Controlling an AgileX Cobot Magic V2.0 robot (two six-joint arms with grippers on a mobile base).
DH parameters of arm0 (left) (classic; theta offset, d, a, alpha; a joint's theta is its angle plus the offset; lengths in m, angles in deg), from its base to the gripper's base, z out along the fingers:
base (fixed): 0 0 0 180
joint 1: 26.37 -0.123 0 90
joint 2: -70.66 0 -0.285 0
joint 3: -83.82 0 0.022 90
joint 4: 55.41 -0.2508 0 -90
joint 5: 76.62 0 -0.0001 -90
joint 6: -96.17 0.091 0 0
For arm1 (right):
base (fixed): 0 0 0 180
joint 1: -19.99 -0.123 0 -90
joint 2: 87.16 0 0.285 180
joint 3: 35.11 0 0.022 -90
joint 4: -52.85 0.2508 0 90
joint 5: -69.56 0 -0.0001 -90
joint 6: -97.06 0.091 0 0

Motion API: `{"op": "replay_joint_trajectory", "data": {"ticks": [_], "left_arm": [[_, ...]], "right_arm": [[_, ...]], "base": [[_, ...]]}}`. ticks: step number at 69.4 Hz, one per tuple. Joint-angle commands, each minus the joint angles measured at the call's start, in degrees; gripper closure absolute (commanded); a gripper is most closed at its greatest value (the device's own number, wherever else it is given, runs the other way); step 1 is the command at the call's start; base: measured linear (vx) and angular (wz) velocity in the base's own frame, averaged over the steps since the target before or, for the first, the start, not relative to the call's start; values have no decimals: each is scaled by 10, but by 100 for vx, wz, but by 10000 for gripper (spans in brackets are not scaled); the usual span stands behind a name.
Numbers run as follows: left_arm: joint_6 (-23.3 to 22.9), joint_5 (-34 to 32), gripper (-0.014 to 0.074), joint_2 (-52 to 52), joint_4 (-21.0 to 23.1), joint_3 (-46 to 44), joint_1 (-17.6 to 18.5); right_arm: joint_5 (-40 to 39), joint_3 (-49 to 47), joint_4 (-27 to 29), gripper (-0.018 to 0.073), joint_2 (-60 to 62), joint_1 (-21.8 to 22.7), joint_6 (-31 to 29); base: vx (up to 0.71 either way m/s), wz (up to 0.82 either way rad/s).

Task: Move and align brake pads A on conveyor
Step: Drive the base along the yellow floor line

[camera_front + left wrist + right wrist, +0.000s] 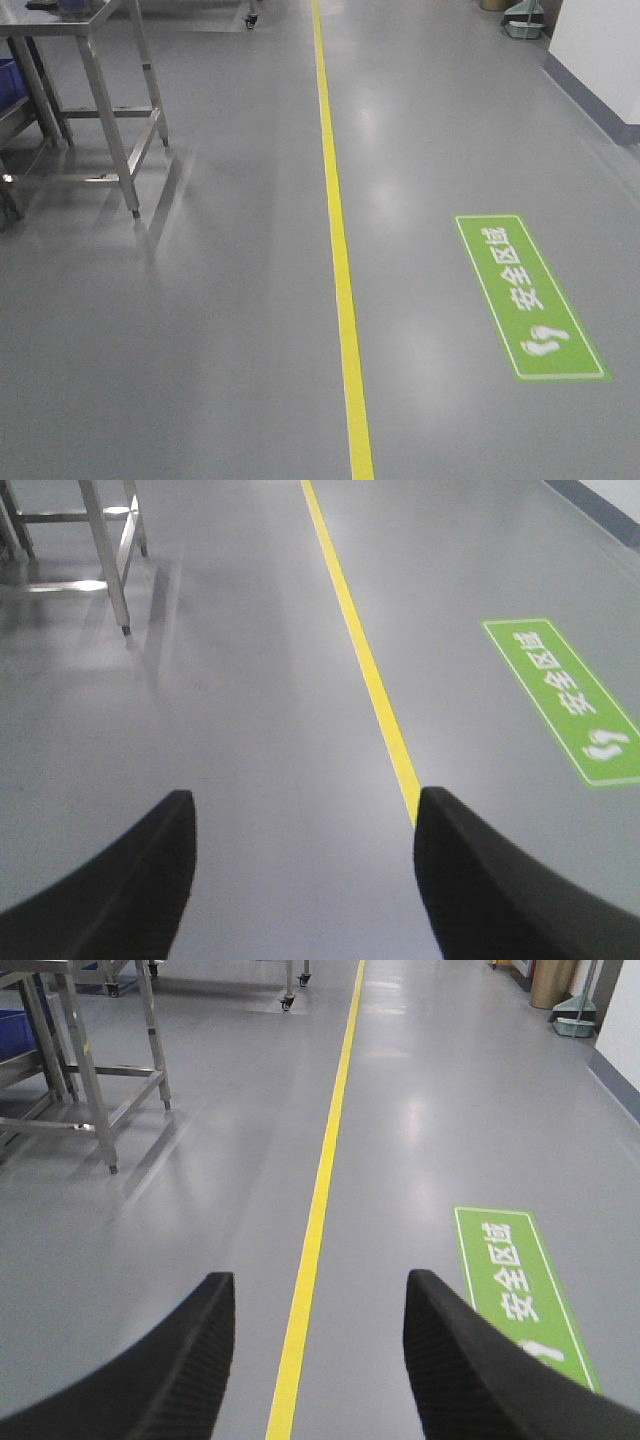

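Front view: I can see neither the brake pads A nor the conveyor, only grey floor, a yellow line (340, 260), a green floor sign (530, 300) and a steel table (100, 100) at left.
Left wrist: left gripper (305, 810) spread wide, holding nothing.
Right wrist: right gripper (320, 1285) also wide and empty.
Step, my judgement: drive the base to find the conveyor.
In the way: the table legs, so I'd steer wide of them.

Left gripper (305, 792): two black, tapered, round-tipped fingers (110, 880). Right gripper (320, 1276): identical, finely ribbed surfaces, flanking the yellow line (312, 1220).
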Motion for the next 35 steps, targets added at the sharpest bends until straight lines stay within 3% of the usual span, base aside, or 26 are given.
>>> {"op": "replay_joint_trajectory", "data": {"ticks": [1,35], "left_arm": [[0,-37,153,6,5,-16,2],[0,-37,153,6,5,-16,2]], "right_arm": [[-43,-15,-2,180,-6,2,-7],[-43,-15,-3,180,-6,2,-7]], "base": [[76,4],[76,-2]]}}
